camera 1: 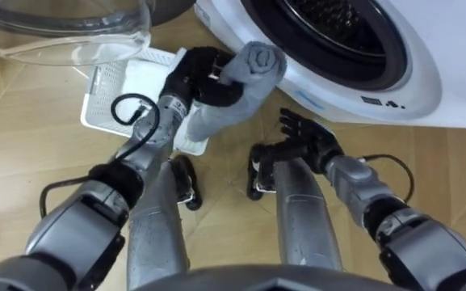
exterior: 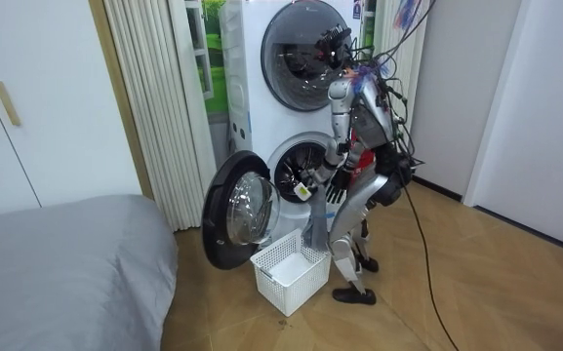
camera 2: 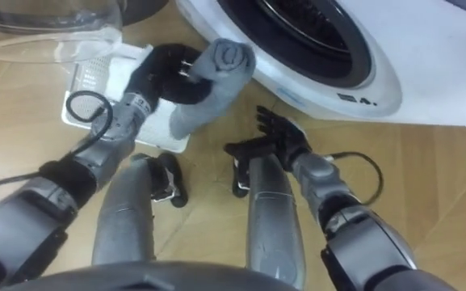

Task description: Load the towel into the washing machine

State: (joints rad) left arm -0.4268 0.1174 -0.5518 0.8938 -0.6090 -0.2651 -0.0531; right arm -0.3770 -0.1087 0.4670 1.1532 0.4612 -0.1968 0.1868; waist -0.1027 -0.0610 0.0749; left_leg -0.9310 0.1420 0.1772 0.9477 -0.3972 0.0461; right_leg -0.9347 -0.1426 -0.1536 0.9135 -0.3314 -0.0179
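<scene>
Before the open washing machine [camera 1: 414,85], just outside its drum, one grey towel [camera 1: 245,85] hung from the left hand [camera 1: 196,73], whose fingers were curled round it. One white basket [camera 1: 107,89] sat on the floor beneath. Lower down, the right hand [camera 1: 309,137] hovered with fingers spread, holding nothing. One glass door [camera 1: 63,32] stood swung open beside the basket.
</scene>
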